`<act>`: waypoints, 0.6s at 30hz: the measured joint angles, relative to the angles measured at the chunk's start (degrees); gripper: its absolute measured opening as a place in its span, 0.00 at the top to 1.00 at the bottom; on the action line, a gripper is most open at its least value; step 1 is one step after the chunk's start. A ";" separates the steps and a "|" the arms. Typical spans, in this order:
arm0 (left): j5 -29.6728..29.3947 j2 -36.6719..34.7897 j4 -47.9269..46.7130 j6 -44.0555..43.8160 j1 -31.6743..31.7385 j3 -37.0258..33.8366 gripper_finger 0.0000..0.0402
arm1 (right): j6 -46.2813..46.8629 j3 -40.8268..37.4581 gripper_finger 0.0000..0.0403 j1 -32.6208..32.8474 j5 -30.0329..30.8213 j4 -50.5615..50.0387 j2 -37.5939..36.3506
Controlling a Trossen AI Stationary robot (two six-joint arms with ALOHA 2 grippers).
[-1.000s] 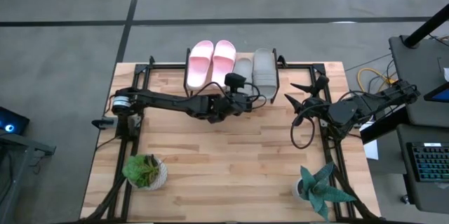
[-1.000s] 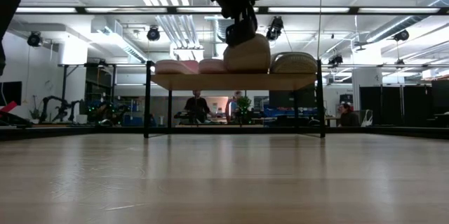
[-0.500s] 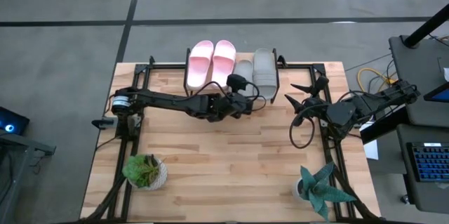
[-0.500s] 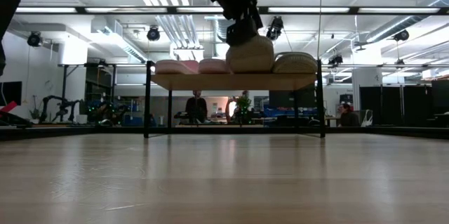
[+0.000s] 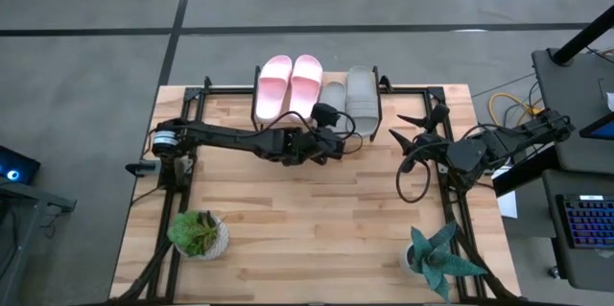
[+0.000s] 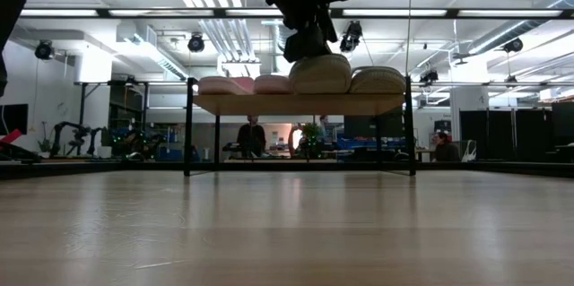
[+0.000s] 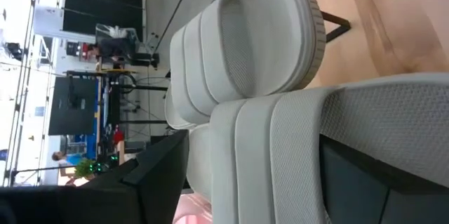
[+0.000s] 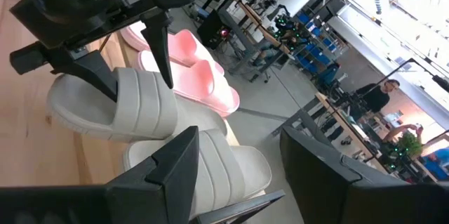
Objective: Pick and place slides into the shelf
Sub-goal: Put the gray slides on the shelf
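Observation:
The shelf (image 6: pixel 269 104) stands at the table's far edge, carrying two pink slides (image 5: pixel 288 85) on its left. A grey slide (image 5: pixel 362 90) lies on its right. A second grey slide (image 5: pixel 332 92) sits between them, its sole on the plank top (image 6: pixel 318 74). My left gripper (image 5: pixel 329 114) reaches in from the near-left and is around this slide. My right gripper (image 5: pixel 414 129) waits open near the table's right edge, right of the shelf; its fingers (image 8: pixel 175 168) frame the scene. My left gripper (image 7: pixel 256 143) holds the middle grey slide by its wide ribbed strap (image 7: pixel 280 161). One finger (image 8: pixel 95 80) reaches over the footbed on the heel side, the other (image 8: pixel 160 45) stands on the strap's toe side. It comes slanting down from the near side. The slide's sole lies on the shelf top.
Two potted plants stand near the table's near corners, one left (image 5: pixel 199 234) and one right (image 5: pixel 436 258). A black cable loop (image 5: pixel 413 181) hangs by the right arm. Bare wood fills the middle of the table (image 5: pixel 307 220). People show far off in the room (image 6: pixel 252 135).
My left gripper has eased slightly toward the shelf and downward, still around the grey slide. The slide, raised and tilted a second ago, has sunk flatter onto the shelf top beside the other grey slide.

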 joint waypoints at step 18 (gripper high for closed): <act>-2.11 0.00 0.98 0.06 1.26 -0.15 0.97 | 1.30 0.00 0.53 0.00 -0.04 -0.02 0.00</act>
